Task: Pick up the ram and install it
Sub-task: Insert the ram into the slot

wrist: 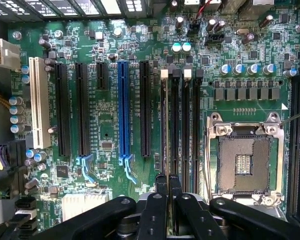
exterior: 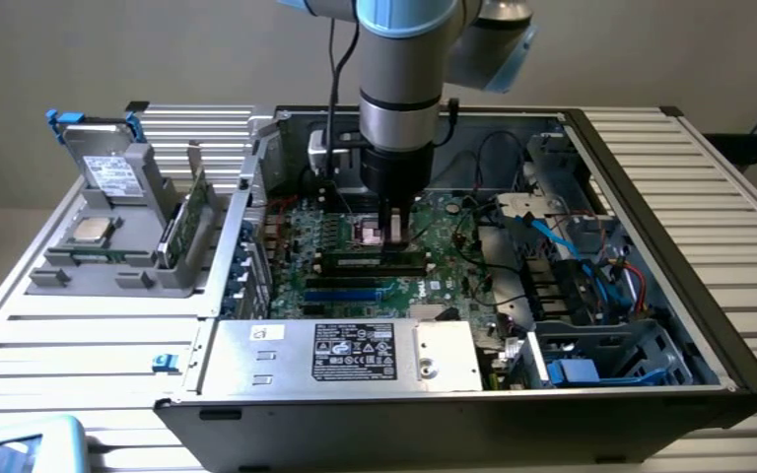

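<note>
Ram (exterior: 374, 260) standing edge-up among black memory slots (wrist: 176, 125) on motherboard (exterior: 352, 288); gripper (exterior: 393, 235) hanging directly over it, fingers (wrist: 161, 200) nearly closed together; pinching ram.

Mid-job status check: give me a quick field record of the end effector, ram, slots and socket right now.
end effector: shut, down over the black memory slots
ram: green stick on edge among the black memory slots
held: ram, between the fingertips
processor socket: no chip, beside the slots
motherboard: exposed in the open case
</note>
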You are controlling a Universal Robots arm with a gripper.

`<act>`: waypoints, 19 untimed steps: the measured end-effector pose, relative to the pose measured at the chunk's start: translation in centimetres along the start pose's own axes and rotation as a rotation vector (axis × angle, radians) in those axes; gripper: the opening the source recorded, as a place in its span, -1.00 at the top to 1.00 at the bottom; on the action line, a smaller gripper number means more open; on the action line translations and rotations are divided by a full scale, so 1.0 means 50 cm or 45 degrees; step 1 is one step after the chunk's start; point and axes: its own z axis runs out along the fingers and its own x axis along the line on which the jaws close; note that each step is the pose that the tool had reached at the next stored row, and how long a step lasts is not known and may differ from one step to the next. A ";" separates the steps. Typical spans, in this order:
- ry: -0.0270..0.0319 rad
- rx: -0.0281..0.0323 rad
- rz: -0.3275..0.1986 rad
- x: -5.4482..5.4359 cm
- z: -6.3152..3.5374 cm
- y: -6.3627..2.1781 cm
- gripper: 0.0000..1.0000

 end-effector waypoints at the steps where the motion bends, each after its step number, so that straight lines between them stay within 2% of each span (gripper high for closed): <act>1: 0.0001 0.0003 0.003 0.000 0.000 0.000 0.74; 19: 0.0002 0.0019 0.023 -0.003 0.013 0.001 0.72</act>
